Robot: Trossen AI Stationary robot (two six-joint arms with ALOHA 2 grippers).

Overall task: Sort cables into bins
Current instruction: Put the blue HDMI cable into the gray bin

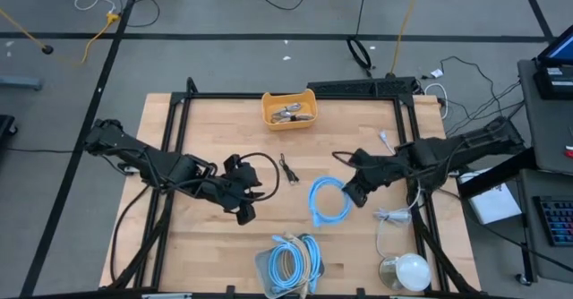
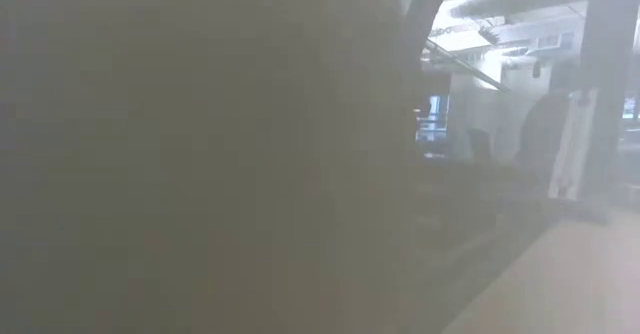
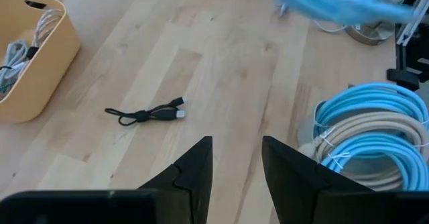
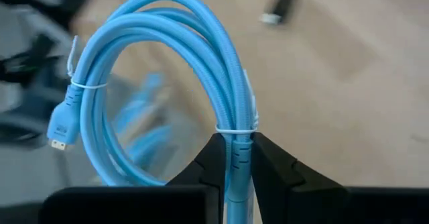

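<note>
Low view blocked by dark blur

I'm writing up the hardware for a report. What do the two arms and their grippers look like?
Both arms are dark, jointed segments. The left gripper and the right gripper each end in two matte black, angular fingers that taper toward the tips. A black cable loops beside the left arm's wrist. No markings are visible.

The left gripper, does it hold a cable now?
No. The left gripper is open with nothing between its fingers; the small black cable lies loose on the table.
</note>
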